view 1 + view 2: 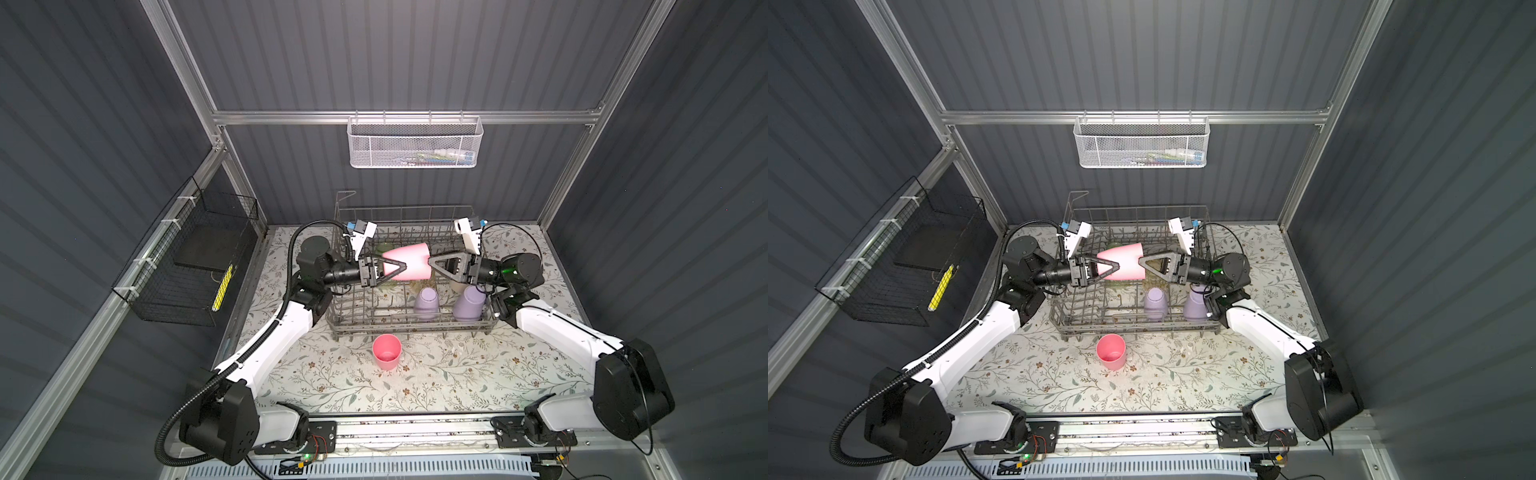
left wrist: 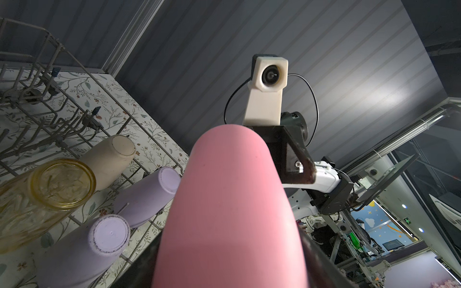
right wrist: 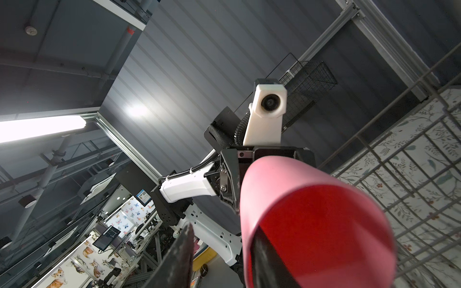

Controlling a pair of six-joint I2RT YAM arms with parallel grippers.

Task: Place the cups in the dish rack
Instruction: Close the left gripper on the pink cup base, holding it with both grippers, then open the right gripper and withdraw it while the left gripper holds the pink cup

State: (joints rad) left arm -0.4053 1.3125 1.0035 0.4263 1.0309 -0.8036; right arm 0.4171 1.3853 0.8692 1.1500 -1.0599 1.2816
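tabletop (image 1: pixel 457 374) with floral print, grey walls (image 1: pixel 395 54)

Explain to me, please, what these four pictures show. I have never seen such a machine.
This is a robot with a left arm and a right arm, each ending in a pincer. Two pictures look down from above; two come from cameras on the wrists. Above a wire rack, the left pincer grips a pink cup lying sideways; the right pincer, open, has one finger in its mouth. Inside the rack, two lilac cups, a beige cup and a yellow cup rest bottom up. The other pink cup stands upright on the flowered table, before the rack.
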